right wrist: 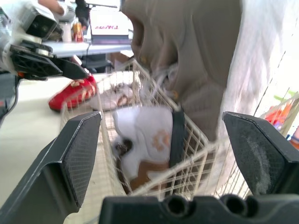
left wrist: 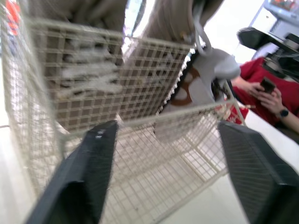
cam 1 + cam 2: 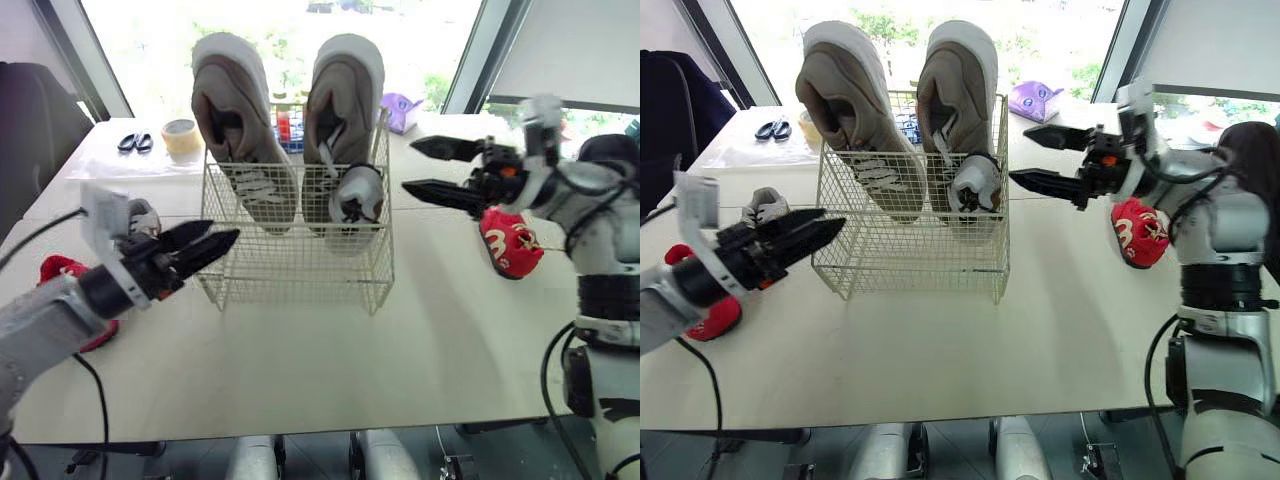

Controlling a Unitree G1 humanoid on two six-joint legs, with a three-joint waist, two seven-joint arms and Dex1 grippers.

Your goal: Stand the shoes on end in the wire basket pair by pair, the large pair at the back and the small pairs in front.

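Note:
A white wire basket (image 3: pixel 300 262) stands mid-table. Two large beige shoes (image 3: pixel 243 120) (image 3: pixel 342 110) stand on end along its back. One small grey-and-white shoe (image 3: pixel 356 194) stands on end in the front right part of the basket. Its mate (image 3: pixel 764 206) lies on the table left of the basket, behind my left gripper (image 3: pixel 225 232), which is open and empty just off the basket's left front corner. My right gripper (image 3: pixel 424 168) hovers open and empty to the right of the basket's rim. One small red shoe (image 3: pixel 511 243) lies below it, another (image 3: pixel 702 316) at far left.
Scissors (image 3: pixel 135 142) and a tape roll (image 3: pixel 181 135) lie at the back left, and a purple object (image 3: pixel 401 110) at the back right. A dark chair (image 3: pixel 30 130) stands off the table's left. A person in red (image 2: pixel 266 88) sits beyond the table.

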